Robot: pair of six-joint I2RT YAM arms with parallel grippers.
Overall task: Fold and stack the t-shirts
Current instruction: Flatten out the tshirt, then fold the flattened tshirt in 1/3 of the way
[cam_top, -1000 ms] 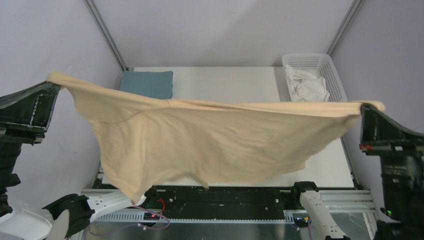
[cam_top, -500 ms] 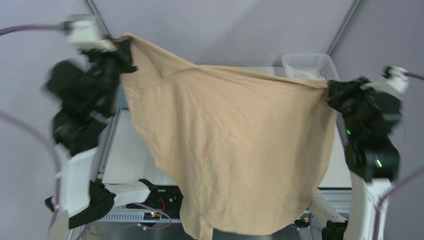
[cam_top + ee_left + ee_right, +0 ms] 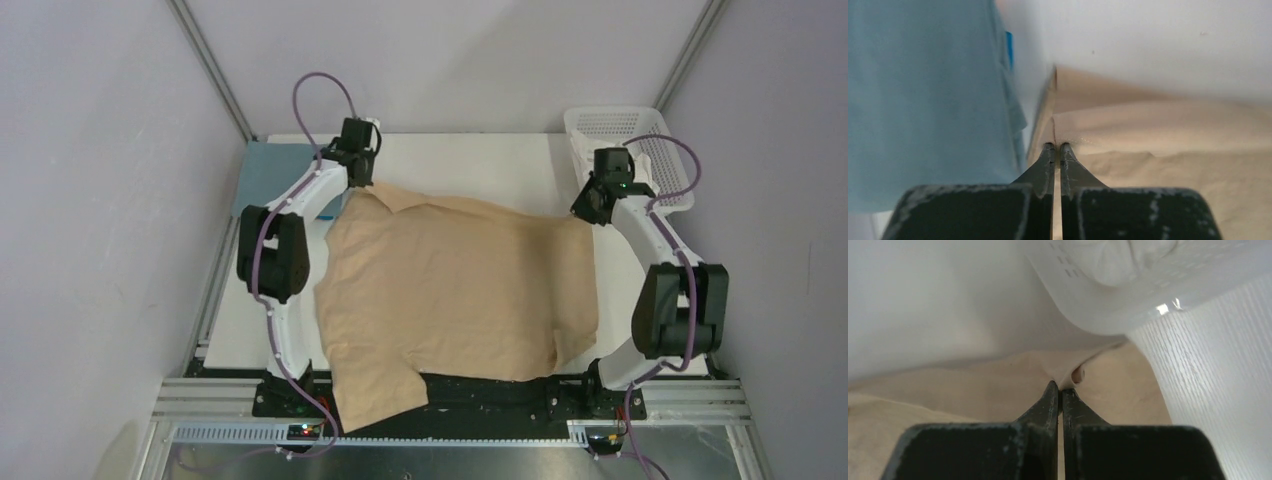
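Top external shows the tan t-shirt (image 3: 455,285) spread on the worktop (image 3: 480,160), its near end overhanging the front edge. The left jaws and right jaws each pinch a far corner. Light, limp cloth, probably best gripped at corners and seams.

Pale lilac walls (image 3: 450,60) enclosed a white table (image 3: 470,160), metal corner posts (image 3: 210,70) rising at 11 and 1 o'clock; a white lattice basket (image 3: 612,112) sat at 2 o'clock.

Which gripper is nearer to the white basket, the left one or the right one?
Right. The right gripper holds the tan shirt just beside the basket; the left gripper holds it across the table.
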